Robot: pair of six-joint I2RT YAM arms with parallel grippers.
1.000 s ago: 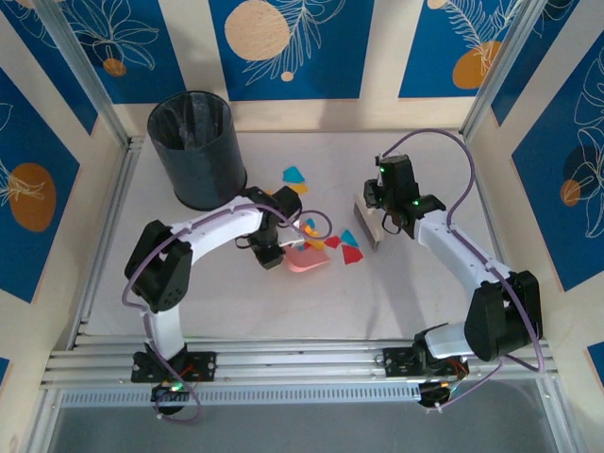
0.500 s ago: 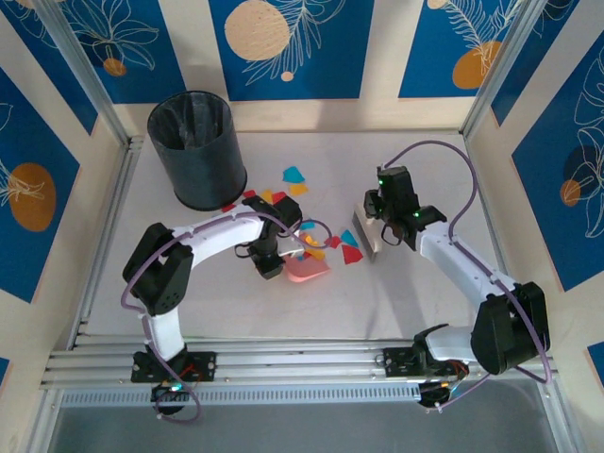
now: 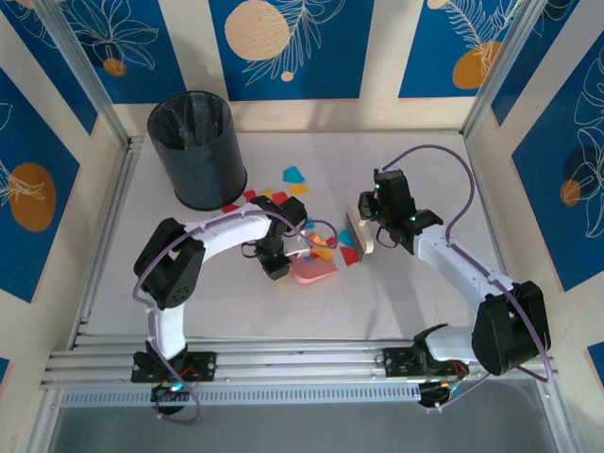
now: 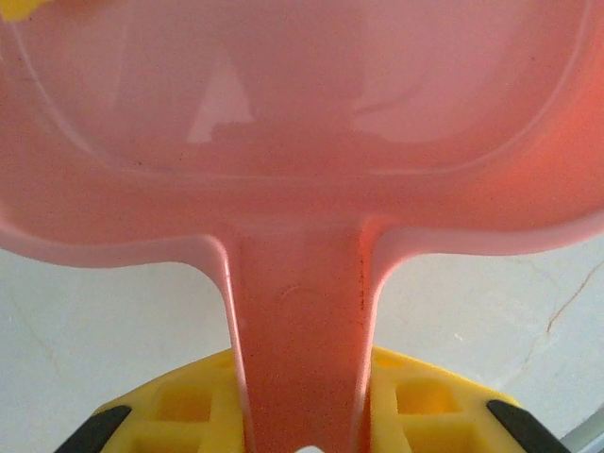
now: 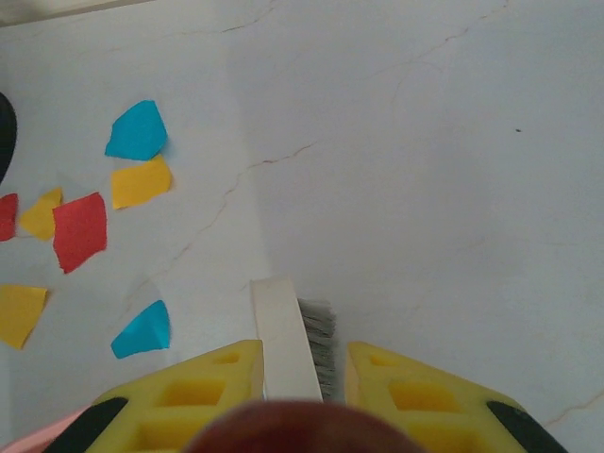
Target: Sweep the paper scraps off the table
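Note:
In the top view my left gripper (image 3: 276, 261) is shut on the handle of a pink dustpan (image 3: 314, 272) lying on the white table (image 3: 429, 156). The left wrist view has the pan (image 4: 302, 142) close up, its handle between my yellow fingers (image 4: 179, 415). My right gripper (image 3: 375, 223) is shut on a white-backed brush (image 3: 360, 236), just right of the pan. Red, yellow and cyan paper scraps (image 3: 347, 253) lie between brush and pan. Others (image 3: 293, 176) are scattered farther back. The right wrist view shows the brush (image 5: 283, 330) and scraps (image 5: 137, 130) to its left.
A black bin (image 3: 196, 149) with a liner stands at the back left of the table. Aluminium rails (image 3: 302, 363) run along the near edge and the left side. Patterned wall panels close in the back and both sides.
My right gripper has carried the brush left and nearer, toward the dustpan, crowding the scraps between them. The left gripper has shifted the dustpan slightly right and nearer.

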